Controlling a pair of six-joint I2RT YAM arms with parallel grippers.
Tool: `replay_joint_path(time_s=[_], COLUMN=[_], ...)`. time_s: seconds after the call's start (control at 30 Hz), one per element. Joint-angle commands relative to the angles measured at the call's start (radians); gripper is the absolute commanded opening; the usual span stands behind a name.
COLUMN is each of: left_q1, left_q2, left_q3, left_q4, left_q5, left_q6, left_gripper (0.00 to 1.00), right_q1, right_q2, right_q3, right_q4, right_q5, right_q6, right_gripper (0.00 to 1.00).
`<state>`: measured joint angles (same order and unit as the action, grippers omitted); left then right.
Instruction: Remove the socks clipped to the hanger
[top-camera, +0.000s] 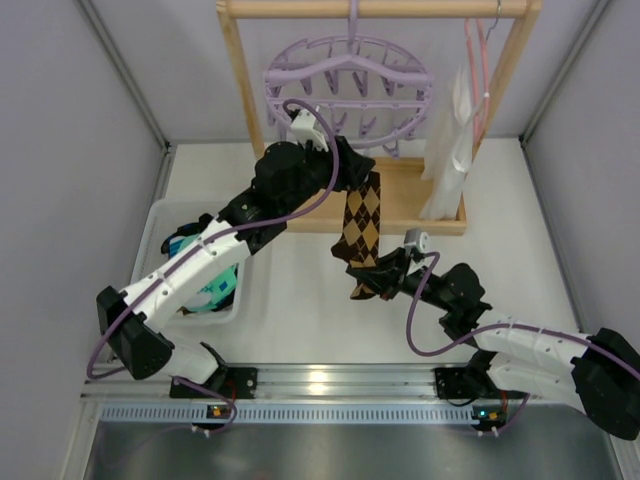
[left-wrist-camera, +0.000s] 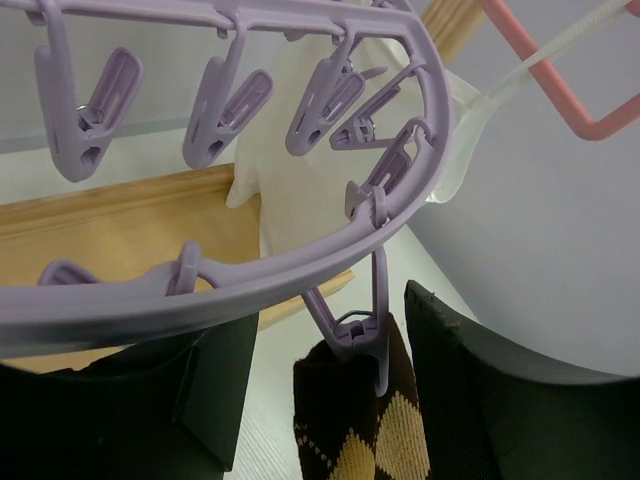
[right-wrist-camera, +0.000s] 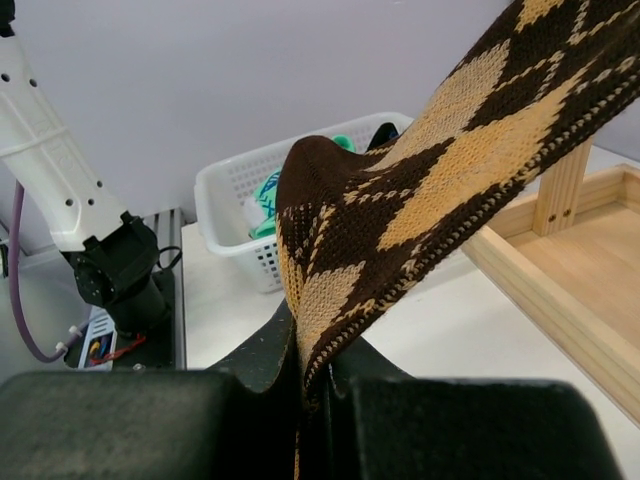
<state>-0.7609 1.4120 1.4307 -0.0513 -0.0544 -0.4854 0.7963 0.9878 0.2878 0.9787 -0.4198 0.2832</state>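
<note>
Over to the lavender ring hanger (top-camera: 350, 85): hooked on the top rail of the wooden rack (top-camera: 238, 100), at the far side of the table (top-camera: 300, 310). One brown-and-tan diamond-check sock (top-camera: 365, 225) on it, cuff nipped in a clip peg (left-wrist-camera: 360, 338) on the near edge of the ring. Runs from there down and toward the arm bases in a straight line.

Now the left gripper (left-wrist-camera: 325, 330), right up under the ring. Fingers (left-wrist-camera: 215, 390) partly open, one on either side of that peg and the cuff. Hard to tell from the wrist view whether the right-hand pad touches the knit.

Down at the other end, the right gripper (right-wrist-camera: 310, 385). Pressed together on the lower end of the sock, with the dark brown fabric pinched in the seam between the pads. Holds it well above the table, between the rack's base and the arm bases, with the diamond pattern climbing up and away to the right.

Off to the left, a white plastic basket (top-camera: 160, 215) beside the left arm, with teal green socks (top-camera: 215, 290) lying inside. Shows up again past the stretched sock in the right wrist view.

On the rack's right end, a thin pink wire hanger (top-camera: 481, 60) with a white cloth piece (top-camera: 450, 150) hanging down to the wooden base.
</note>
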Motion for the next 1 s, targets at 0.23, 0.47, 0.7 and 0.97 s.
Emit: replay_joint_path(time_s=[0.23, 0.47, 0.7, 0.97], left_q1=[0.005, 0.006, 0.006, 0.006], left_q2=[0.045, 0.079, 0.087, 0.093], left_q3=[0.056, 0.069, 0.088, 0.099], left_q4=[0.096, 0.125, 0.13, 0.131], left_q5=[0.022, 0.037, 0.027, 0.018], left_q6=[0.011, 0.021, 0.025, 0.044], left_gripper=[0.57, 0.58, 0.58, 0.31], right_q1=[0.014, 0.021, 0.02, 0.023], right_q2=[-0.009, 0.011, 0.014, 0.017], right_q3=[-0.015, -0.032, -0.033, -0.035], right_q4=[0.029, 0.055, 0.052, 0.054], right_q5=[-0.039, -0.04, -0.04, -0.04], right_q6=[-0.006, 0.002, -0.003, -0.004], right_gripper=[0.0, 0.0, 0.0, 0.0])
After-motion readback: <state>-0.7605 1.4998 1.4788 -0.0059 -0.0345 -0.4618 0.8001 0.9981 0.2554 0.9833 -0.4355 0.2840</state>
